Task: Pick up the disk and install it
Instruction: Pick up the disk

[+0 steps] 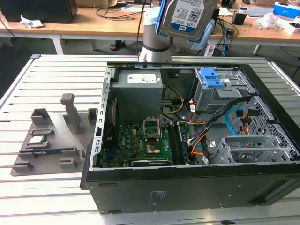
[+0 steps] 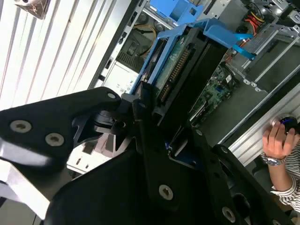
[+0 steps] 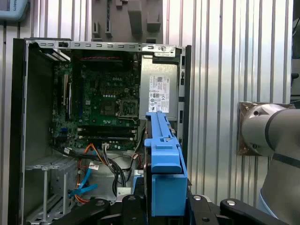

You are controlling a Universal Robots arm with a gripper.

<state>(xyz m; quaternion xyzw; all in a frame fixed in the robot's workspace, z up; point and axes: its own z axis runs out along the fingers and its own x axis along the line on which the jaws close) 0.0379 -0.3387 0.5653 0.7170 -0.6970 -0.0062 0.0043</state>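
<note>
The disk [image 1: 185, 16] hangs in the air at the upper middle of the exterior view, above the far edge of the open computer case [image 1: 187, 192], its label toward the camera. The tool [image 2: 161, 117] has hold of it. In the second wrist view the 2 black fingers [image 2: 140, 105] are closed against opposite faces of the disk, though the far contact is partly hidden and only seems firm. In the first wrist view the disk's blue frame [image 3: 164, 159] shows edge-on over the case, near the power supply [image 3: 159, 91].

The case lies on its side on the ribbed metal surface [image 1: 47, 79], lid off, showing the green circuit board [image 1: 136, 140]. A drive cage at its upper right carries a blue ridged latch [image 1: 213, 77]. At the exterior view's left a gray holder [image 1: 70, 112] sits just beside the case, with a small square chip [image 1: 37, 139] in it. A person's hand [image 2: 279, 140] shows in the second wrist view.
</note>
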